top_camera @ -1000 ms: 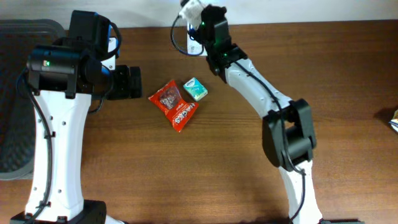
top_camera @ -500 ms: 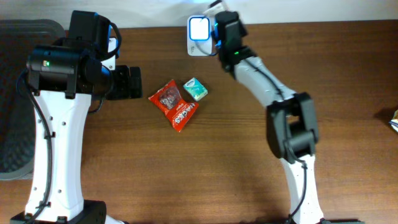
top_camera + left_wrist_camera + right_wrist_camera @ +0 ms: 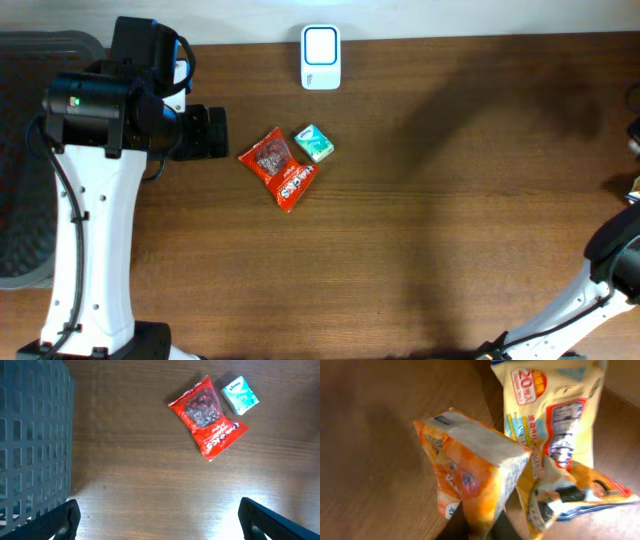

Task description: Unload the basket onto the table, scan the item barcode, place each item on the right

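One yellow packet, label "20"

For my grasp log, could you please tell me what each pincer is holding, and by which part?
The left pincer is open and holds nothing. The right pincer's camera shows an orange packet close up; whether it is gripped cannot be told.

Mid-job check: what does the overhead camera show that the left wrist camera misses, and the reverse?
Only overhead: the white scanner at the table's far edge. Only left wrist: how wide the left claw stands open, fingers far apart over bare wood. Both: the red snack packet with the teal tissue pack beside it, and the grey mesh basket.
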`<action>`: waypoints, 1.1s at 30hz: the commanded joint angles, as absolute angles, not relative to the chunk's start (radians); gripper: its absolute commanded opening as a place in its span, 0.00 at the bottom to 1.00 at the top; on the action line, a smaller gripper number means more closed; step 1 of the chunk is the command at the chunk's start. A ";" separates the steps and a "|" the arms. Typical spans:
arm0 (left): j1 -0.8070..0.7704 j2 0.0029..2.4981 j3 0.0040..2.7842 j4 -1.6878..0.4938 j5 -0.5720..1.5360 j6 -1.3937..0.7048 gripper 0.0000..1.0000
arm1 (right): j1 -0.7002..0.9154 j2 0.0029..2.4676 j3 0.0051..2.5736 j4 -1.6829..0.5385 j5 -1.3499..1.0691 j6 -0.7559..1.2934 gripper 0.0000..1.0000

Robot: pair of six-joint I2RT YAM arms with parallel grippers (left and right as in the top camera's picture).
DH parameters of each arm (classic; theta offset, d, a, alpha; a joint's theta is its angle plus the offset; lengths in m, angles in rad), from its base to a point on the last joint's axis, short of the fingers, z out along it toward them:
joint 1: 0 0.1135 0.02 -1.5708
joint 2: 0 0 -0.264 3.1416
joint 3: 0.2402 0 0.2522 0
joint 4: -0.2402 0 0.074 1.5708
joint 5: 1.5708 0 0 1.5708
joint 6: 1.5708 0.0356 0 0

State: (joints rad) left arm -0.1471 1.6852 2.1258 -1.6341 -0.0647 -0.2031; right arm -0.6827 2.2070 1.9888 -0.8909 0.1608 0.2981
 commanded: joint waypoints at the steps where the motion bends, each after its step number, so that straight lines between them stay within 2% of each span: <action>1: -0.141 1.686 2.128 -1.633 -0.076 -0.212 0.99 | -0.691 2.273 1.973 -0.885 0.146 0.304 0.78; 2: -0.141 1.686 2.128 -1.633 -0.076 -0.212 0.99 | -0.688 2.270 1.973 -0.891 0.145 0.305 0.99; 5: -0.141 1.686 2.128 -1.633 -0.076 -0.212 0.99 | -0.679 2.197 1.974 -0.925 0.117 0.305 0.99; 6: -0.141 1.686 2.128 -1.633 -0.076 -0.212 0.99 | -0.659 2.144 1.974 -0.932 0.036 0.305 0.99; 7: -0.141 1.686 2.128 -1.633 -0.076 -0.212 0.99 | -0.641 2.103 1.974 -0.944 -0.070 0.305 0.99; 9: -0.141 1.686 2.128 -1.633 -0.076 -0.212 0.99 | -0.563 2.052 1.973 -0.987 -0.514 0.275 0.99; 10: -0.141 1.686 2.128 -1.633 -0.076 -0.212 0.99 | -0.506 2.064 1.973 -1.009 -0.684 0.152 0.99; 11: -0.141 1.686 2.128 -1.633 -0.075 -0.212 0.99 | -0.442 2.073 1.973 -1.039 -0.744 0.037 0.99; 13: -0.141 1.686 2.128 -1.633 -0.076 -0.212 0.99 | -0.225 2.114 1.957 -1.065 -0.696 -0.143 0.99; 17: -0.141 1.686 2.128 -1.633 -0.075 -0.212 0.99 | 0.102 2.243 1.932 -0.953 -0.586 -0.142 1.00; 19: -0.141 1.686 2.128 -1.633 -0.076 -0.212 0.99 | 0.231 2.322 1.932 -0.824 -0.585 -0.114 0.90; 22: -0.141 1.686 2.128 -1.633 -0.075 -0.212 0.99 | 0.322 2.394 1.932 -0.678 -0.585 -0.089 0.88; 26: -0.141 1.686 2.128 -1.633 -0.076 -0.212 0.99 | 0.360 2.453 1.930 -0.630 -0.467 -0.058 0.80; 27: -0.141 1.686 2.128 -1.633 -0.076 -0.212 0.99 | 0.362 2.463 1.928 -0.632 -0.485 -0.058 0.75; 28: -0.141 1.686 2.128 -1.633 -0.075 -0.212 0.99 | 0.361 2.478 1.926 -0.653 -0.519 -0.058 0.50; 29: -0.141 1.686 2.128 -1.633 -0.076 -0.212 0.99 | 0.361 2.481 1.926 -0.679 -0.515 -0.017 0.12; 30: -0.141 1.686 2.128 -1.633 -0.076 -0.212 0.99 | 0.358 2.474 1.932 -0.702 -0.516 0.041 0.06; 33: -0.141 1.686 2.128 -1.633 -0.076 -0.212 0.99 | 0.311 2.453 2.036 -0.888 -0.622 0.046 0.04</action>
State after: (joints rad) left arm -0.1463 1.6852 2.1258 -1.6344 -0.0647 -0.2031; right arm 0.3462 2.4390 1.9598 -0.7563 -0.5514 0.0227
